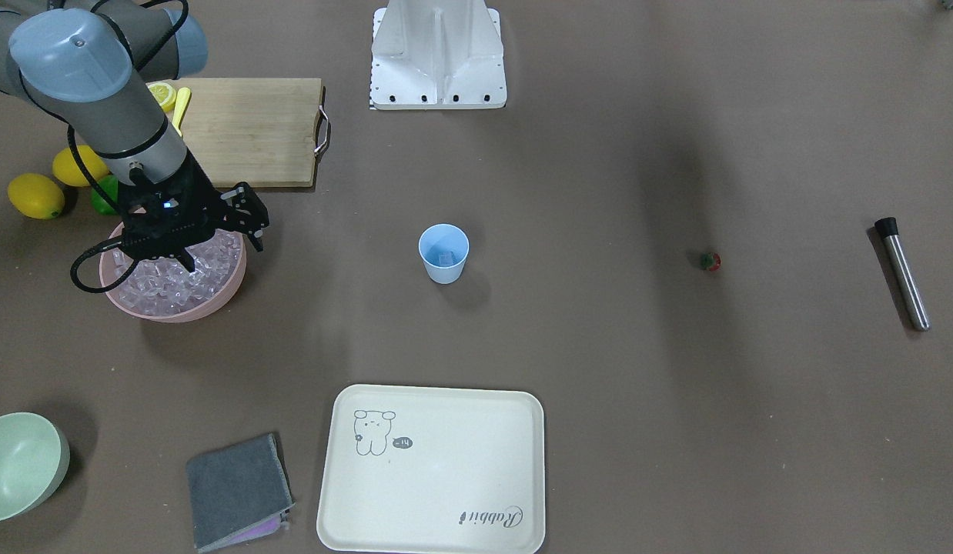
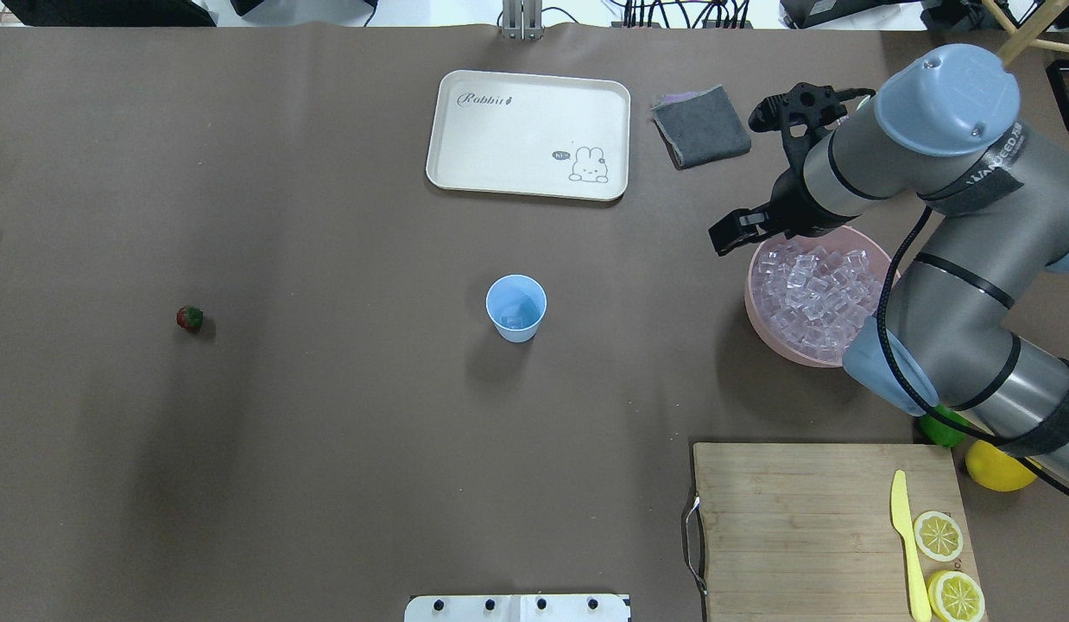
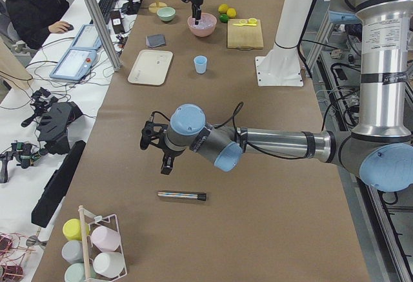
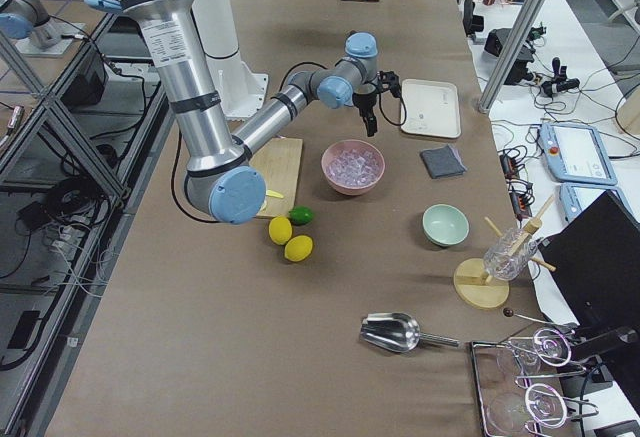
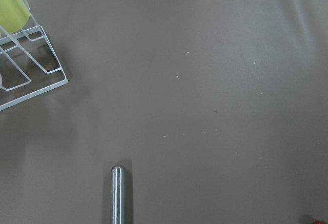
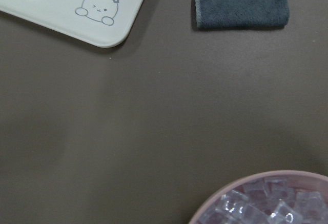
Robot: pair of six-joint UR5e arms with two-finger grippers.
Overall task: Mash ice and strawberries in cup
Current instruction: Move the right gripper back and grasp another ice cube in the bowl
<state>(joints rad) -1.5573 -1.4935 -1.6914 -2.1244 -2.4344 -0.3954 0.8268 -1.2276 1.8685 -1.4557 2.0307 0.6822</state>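
The light-blue cup stands upright mid-table, with what looks like one cube of ice inside it. A heap of ice fills the pink bowl. My right gripper hangs open over the bowl's rim, nothing between its fingers. One small red strawberry lies alone on the table, far from the cup. My left gripper shows only in the exterior left view, above a steel muddler; I cannot tell whether it is open or shut.
A cream tray and a folded grey cloth lie beyond the cup. A wooden cutting board carries lemon slices and a yellow knife. Lemons, a lime and a pale green bowl sit around the pink bowl.
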